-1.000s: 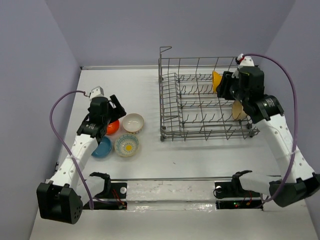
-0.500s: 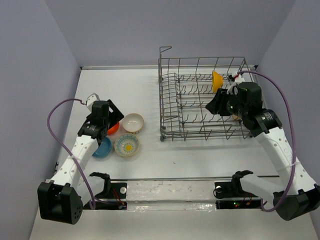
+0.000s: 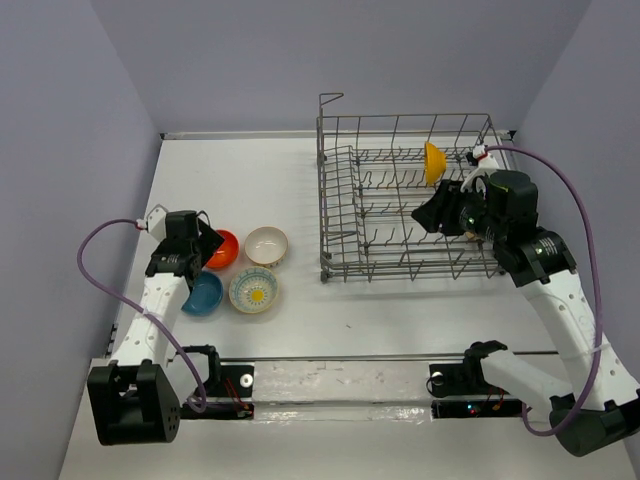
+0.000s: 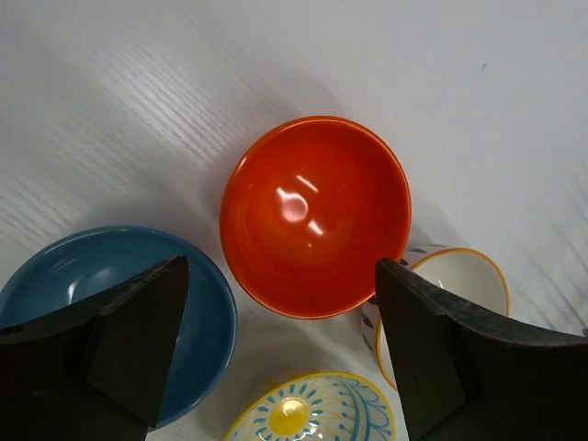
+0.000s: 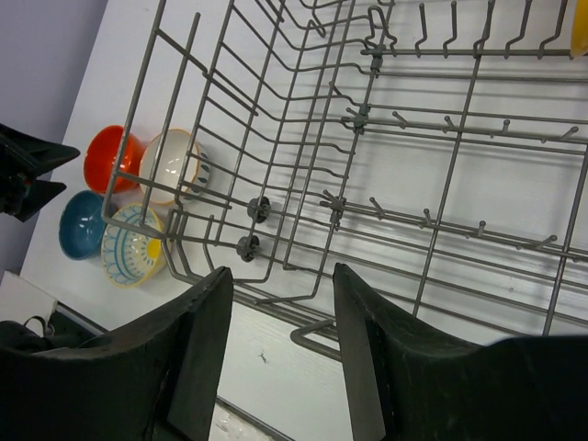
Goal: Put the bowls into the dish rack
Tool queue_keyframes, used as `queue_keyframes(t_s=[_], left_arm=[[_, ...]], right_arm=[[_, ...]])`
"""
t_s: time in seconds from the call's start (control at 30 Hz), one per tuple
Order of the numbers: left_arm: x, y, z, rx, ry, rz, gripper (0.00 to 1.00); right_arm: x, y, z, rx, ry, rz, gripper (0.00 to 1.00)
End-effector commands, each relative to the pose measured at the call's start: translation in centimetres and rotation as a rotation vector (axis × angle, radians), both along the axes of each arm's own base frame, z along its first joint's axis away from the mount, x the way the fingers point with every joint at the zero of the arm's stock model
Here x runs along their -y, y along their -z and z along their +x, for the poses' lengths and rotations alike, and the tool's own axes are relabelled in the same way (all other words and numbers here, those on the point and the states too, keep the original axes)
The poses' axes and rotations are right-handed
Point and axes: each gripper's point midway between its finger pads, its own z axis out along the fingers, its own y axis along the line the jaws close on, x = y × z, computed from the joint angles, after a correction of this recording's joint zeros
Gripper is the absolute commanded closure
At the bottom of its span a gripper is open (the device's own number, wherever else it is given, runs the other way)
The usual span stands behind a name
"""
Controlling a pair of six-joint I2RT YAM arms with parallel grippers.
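Right end effector [image 5: 282, 274] pulled back over grey wire dish rack [image 3: 340, 215], fingers spread, empty. Yellow-tan round bowl [image 3: 434, 163] parked in far row. Left end effector [image 4: 280, 265] shifted above glossy orange-red round bowl [image 4: 315, 216] on white counter [image 3: 280, 170], released. 4 bowls waiting.

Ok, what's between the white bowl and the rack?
Only bare table separates the white bowl from the rack, seen in the top view.

Lab cell: bare lavender walls [image 3: 300, 60], white table [image 3: 250, 170].

left claw [image 4: 280, 276]: jaws apart, empty | right claw [image 5: 282, 276]: jaws apart, empty
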Motion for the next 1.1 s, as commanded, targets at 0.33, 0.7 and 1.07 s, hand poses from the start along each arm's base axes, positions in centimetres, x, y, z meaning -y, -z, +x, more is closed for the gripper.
queue_keyframes(t_s=[0.33,0.7,1.07], left_arm=[[-0.2,-2.2,0.6,0.022,0.103,0.029,0.13],[7.1,-1.9,1.6,0.005,0.290,0.032,0.15],[10.7,0.9,2.7,-0.042,0.365,0.007,0.16]], right_arm=[[-0.6,-0.3,0.2,0.035,-0.027,0.018,0.46],[-0.7,0.0,0.4,0.026,-0.024,0.015,0.46],[-0.7,0.0,0.4,0.022,-0.026,0.013,0.46]])
